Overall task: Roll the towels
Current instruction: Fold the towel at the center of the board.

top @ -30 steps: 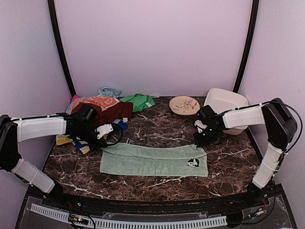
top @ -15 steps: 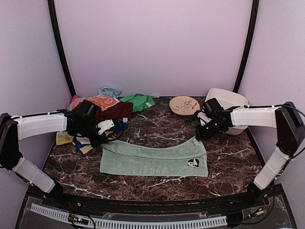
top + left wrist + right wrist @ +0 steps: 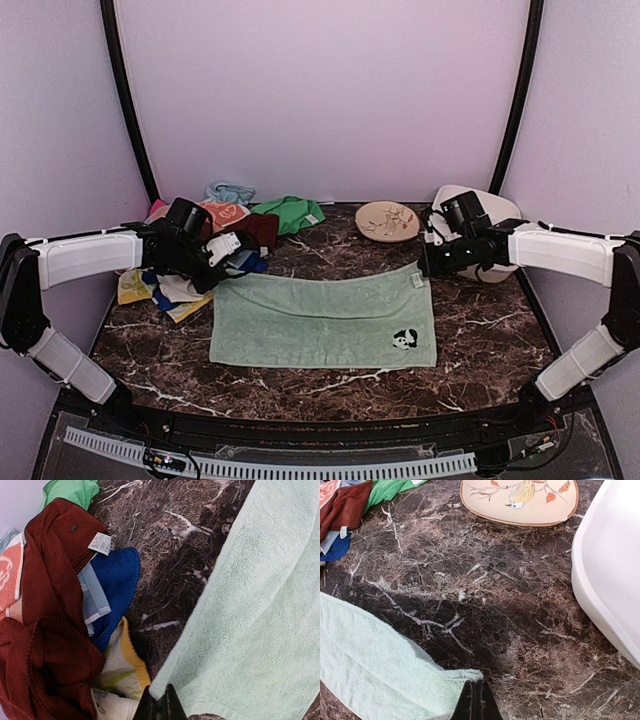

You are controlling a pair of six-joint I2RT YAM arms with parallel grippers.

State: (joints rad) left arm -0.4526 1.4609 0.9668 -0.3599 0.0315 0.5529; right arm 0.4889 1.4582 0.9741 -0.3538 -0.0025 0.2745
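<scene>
A pale mint-green towel (image 3: 325, 320) with a small panda patch lies spread on the dark marble table (image 3: 470, 340). My left gripper (image 3: 235, 268) is shut on its far left corner (image 3: 159, 687). My right gripper (image 3: 425, 268) is shut on its far right corner (image 3: 470, 676). Both corners are lifted a little and the far edge sags between them. The maroon towel (image 3: 250, 232) lies in the pile at the back left; it also shows in the left wrist view (image 3: 47, 625).
The cloth pile (image 3: 215, 215) at the back left holds orange, blue, bright green (image 3: 290, 212) and yellow-edged towels. A beige bird plate (image 3: 388, 220) and a white tub (image 3: 470, 215) stand at the back right, close to my right arm.
Both grippers have moved up with the towel's far corners, lifting the far edge off the table.
</scene>
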